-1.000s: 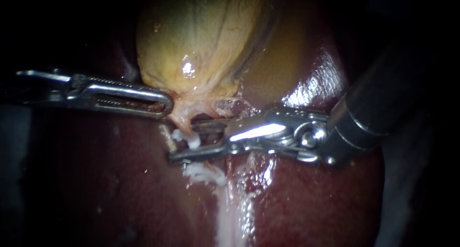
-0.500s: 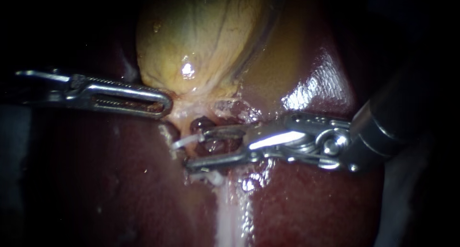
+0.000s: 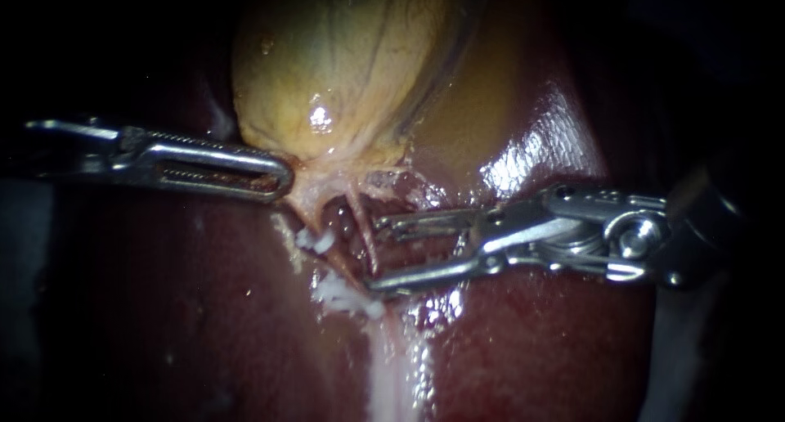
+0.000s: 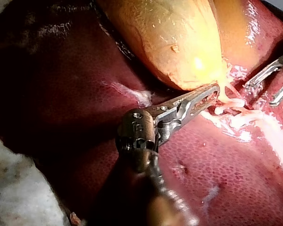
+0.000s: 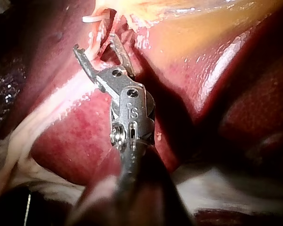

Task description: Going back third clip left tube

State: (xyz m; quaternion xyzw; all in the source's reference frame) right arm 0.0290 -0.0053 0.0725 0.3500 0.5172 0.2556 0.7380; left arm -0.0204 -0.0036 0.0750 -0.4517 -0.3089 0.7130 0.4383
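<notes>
Endoscope view: the yellow gallbladder (image 3: 343, 70) lies on the dark red liver (image 3: 531, 348). The left instrument (image 3: 282, 177) enters level from the left. Its hand is clamped on the gallbladder's neck, both jaws together on the pale tissue there. The left tube (image 3: 307, 211) runs down from the neck and carries white clips: an upper clip (image 3: 315, 240) just below the tip of the left hand, and a lower clip (image 3: 347, 298) farther down. Whether the lower white mass is one clip or more cannot be told. The right instrument (image 3: 376, 254) enters from the right. Its hand stands apart and holds nothing, one jaw tip about level with the upper clip, the other just beside the lower clip, both to the right of the left tube. A thin pale strand (image 3: 365, 246) passes near the jaw tips. Left wrist view: the left instrument (image 4: 214, 90) grips the neck, the clips (image 4: 231, 117) lie just ahead of it, and the right instrument (image 4: 269, 87), open, lies beyond them. Right wrist view: the right instrument (image 5: 95, 43) has its jaws spread, with one of the clips (image 5: 92, 19) just ahead of them.
</notes>
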